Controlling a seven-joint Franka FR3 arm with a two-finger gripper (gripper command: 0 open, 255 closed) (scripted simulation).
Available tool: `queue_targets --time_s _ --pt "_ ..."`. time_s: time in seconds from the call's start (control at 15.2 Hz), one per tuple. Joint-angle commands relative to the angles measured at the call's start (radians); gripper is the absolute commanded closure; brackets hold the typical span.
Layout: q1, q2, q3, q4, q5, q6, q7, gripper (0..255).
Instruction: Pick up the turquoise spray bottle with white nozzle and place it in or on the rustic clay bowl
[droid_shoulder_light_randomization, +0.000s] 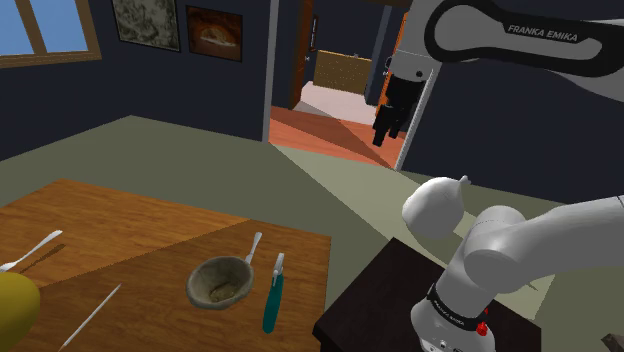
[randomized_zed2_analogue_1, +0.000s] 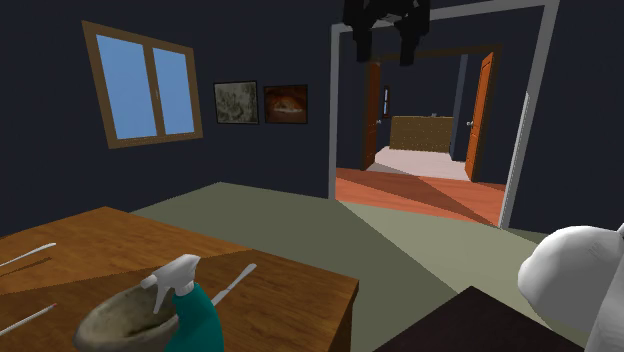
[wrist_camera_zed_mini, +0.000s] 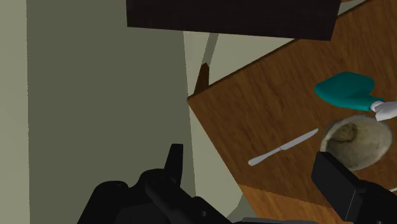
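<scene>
The turquoise spray bottle with its white nozzle stands upright on the wooden table, right beside the rough clay bowl. The second exterior view has the bottle close up, touching or nearly touching the bowl. My black gripper hangs high in the air, far above and off the table's edge, over the floor. Its fingers stand apart with nothing between them. From the wrist view the gripper looks down on the bottle and bowl well off to one side.
A table knife lies just past the bowl. A fork, a thin rod and a yellow object sit at the shoulder view's left. The dark stand is next to the table. A doorway opens behind.
</scene>
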Motion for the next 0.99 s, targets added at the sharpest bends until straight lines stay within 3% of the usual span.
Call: queue_targets --time_s 0.0,0.46,0.92 --pt "0.000 0.000 0.000 0.000 0.000 0.000 0.000 0" --pt "0.006 -0.014 0.127 -0.163 0.119 0.134 0.251 0" --pt "0.023 0.061 0.270 -0.257 0.248 0.305 0.496 0"
